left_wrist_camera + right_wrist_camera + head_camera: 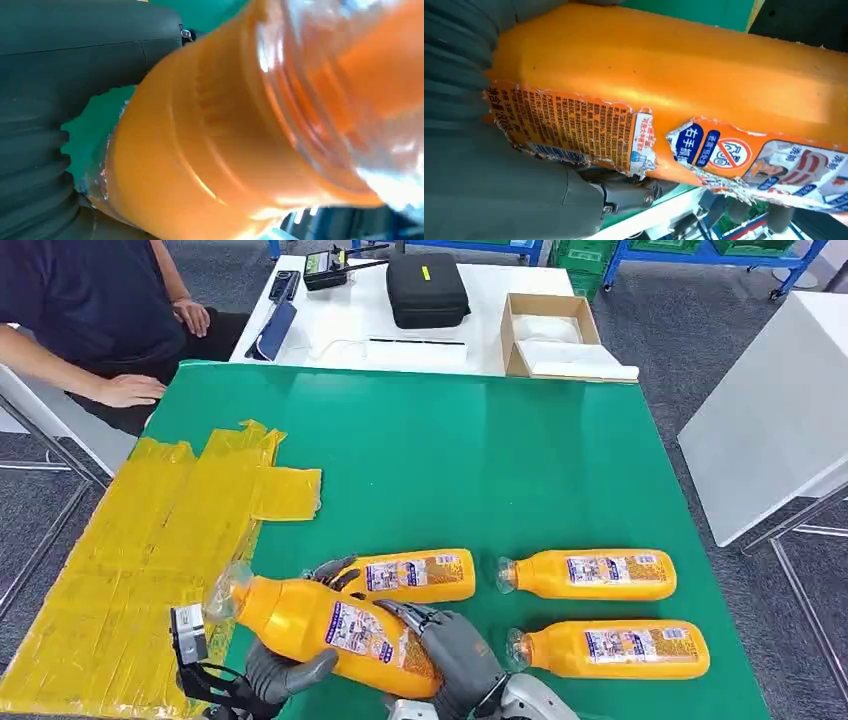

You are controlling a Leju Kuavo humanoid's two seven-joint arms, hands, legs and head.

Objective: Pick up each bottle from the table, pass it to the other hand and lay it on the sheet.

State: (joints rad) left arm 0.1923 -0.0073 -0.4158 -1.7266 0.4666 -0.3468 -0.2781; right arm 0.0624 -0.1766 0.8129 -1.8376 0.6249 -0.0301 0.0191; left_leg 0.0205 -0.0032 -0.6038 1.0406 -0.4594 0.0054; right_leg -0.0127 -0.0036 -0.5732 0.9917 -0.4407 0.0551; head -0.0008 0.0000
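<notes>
Bottle (320, 625) held above the near edge of the green table (480, 470), gripped by both hands.
Orange, torn label, cap end toward the yellow sheet (140, 560); left hand (275, 675) curled under its front, right hand (445, 645) wrapped on its base. Three more bottles (590, 575) lying on the green just beyond and right.

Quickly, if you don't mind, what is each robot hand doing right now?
Left robot hand: holding the raised orange bottle.
Right robot hand: holding the same bottle, near its base.
</notes>
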